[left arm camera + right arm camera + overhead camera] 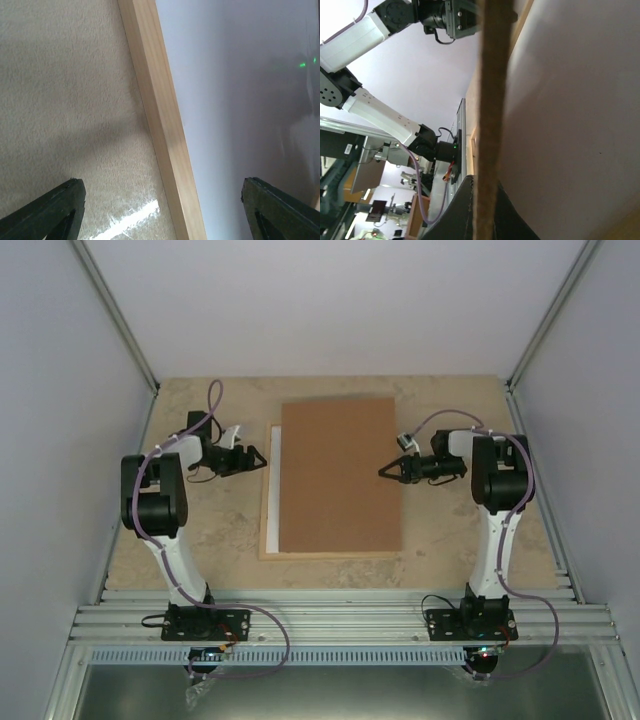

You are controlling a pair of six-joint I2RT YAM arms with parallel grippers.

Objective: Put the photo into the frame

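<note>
The table (200, 540) is a broad slab with a mottled beige, stone-like top, walled by pale panels on three sides and edged with ribbed aluminium rail at the near side. Above its middle hangs the backing panel (338, 475), a flat, matte brown fibreboard rectangle with square corners, its long sides running away from the arms. Beneath it sits the frame (330, 555), of which only the near and left slats show: thin, straight strips of smooth, pale wood with a fine grain. Between the left slat and the panel's left edge a narrow band of white sheet (275, 490) is exposed, smooth and slightly glossy in the left wrist view. Bare tabletop runs down both sides of the frame, with a narrower margin at the far and near ends. The left gripper (262, 459) hangs just beside the frame's left slat, fingers spread wide, one over the table and one over the white sheet. The right gripper (383, 471) meets the panel's right edge, its jaws pressed together on that thin brown edge.
</note>
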